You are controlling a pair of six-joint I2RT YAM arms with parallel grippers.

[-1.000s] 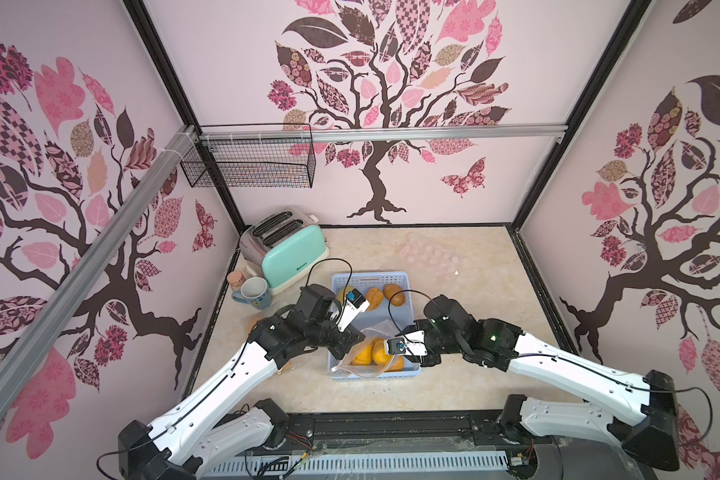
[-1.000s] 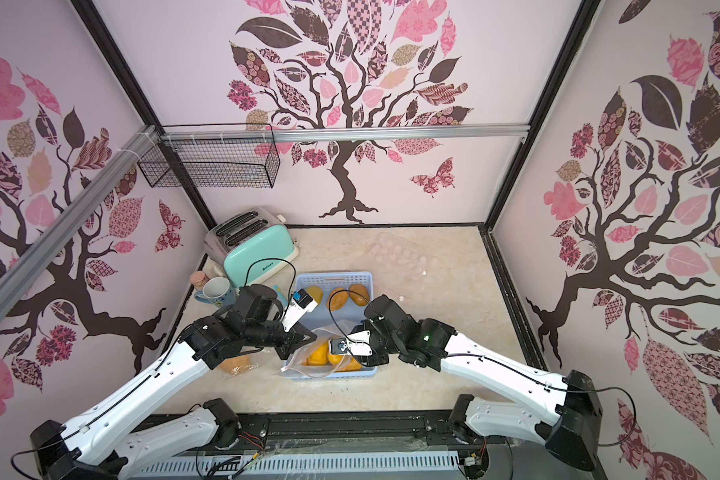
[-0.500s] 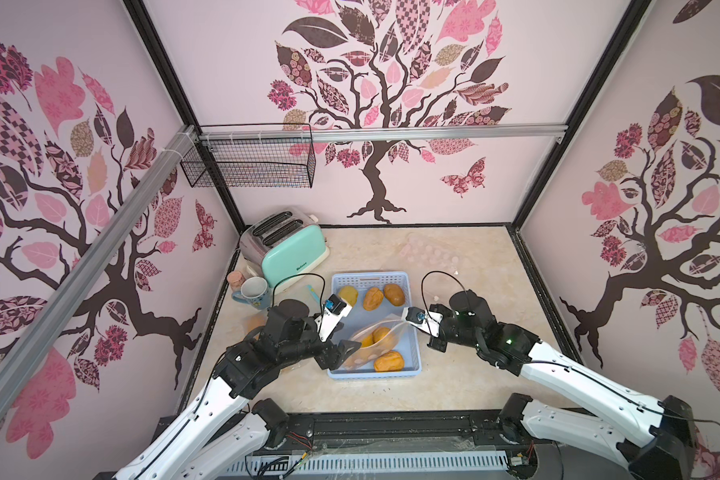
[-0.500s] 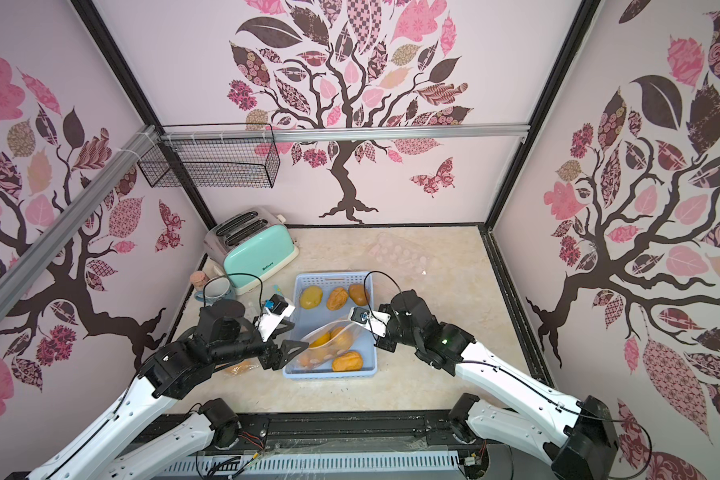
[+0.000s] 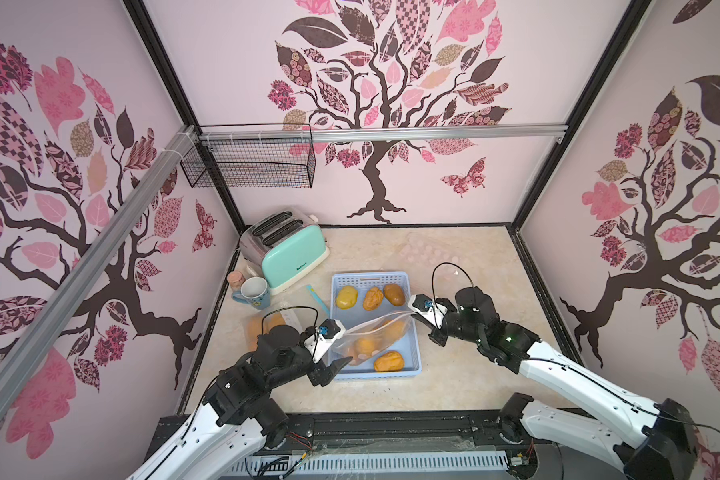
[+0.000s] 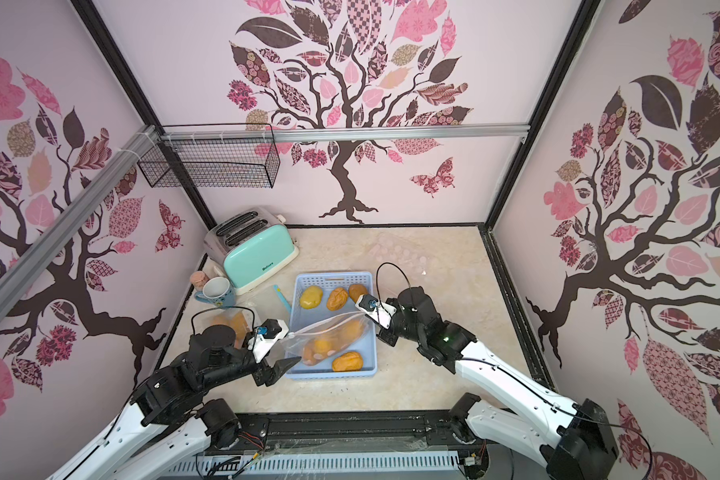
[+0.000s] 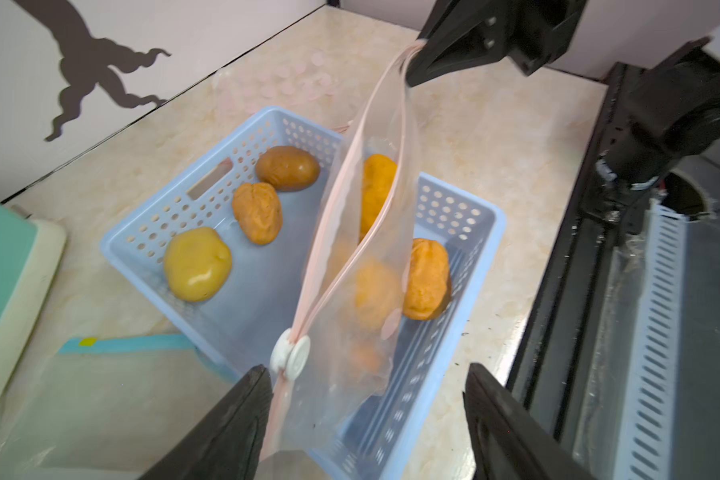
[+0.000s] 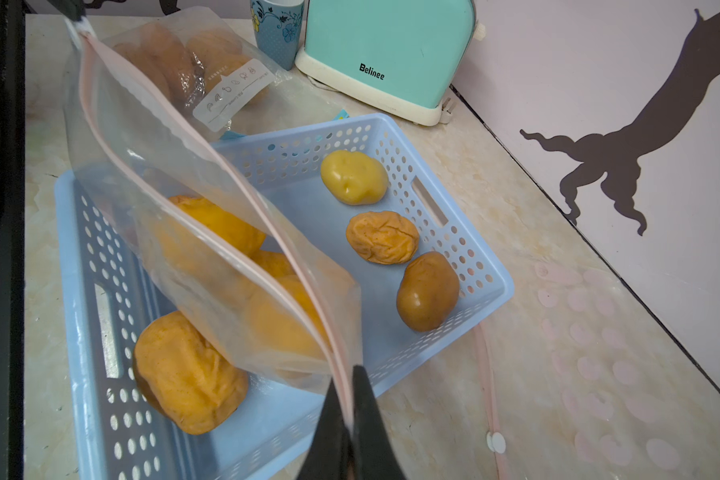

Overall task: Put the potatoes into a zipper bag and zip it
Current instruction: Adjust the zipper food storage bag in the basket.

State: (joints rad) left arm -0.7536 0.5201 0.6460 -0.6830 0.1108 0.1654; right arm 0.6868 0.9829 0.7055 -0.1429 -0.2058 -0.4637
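The right gripper (image 8: 348, 386) is pinched tight on the bag (image 8: 163, 174) at its far corner. The left gripper (image 7: 366, 374), jaws wide and empty, faces the slider (image 7: 290, 362) just ahead. The zip line runs between them.

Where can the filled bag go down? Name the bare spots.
Bare table: between blue basket and front rail; right of the basket, under the right arm. Crowded: left side with toaster, mug, packed bag; an empty bag lies at back.

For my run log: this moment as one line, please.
left end effector: open | right end effector: shut on zipper bag | potatoes loose in basket
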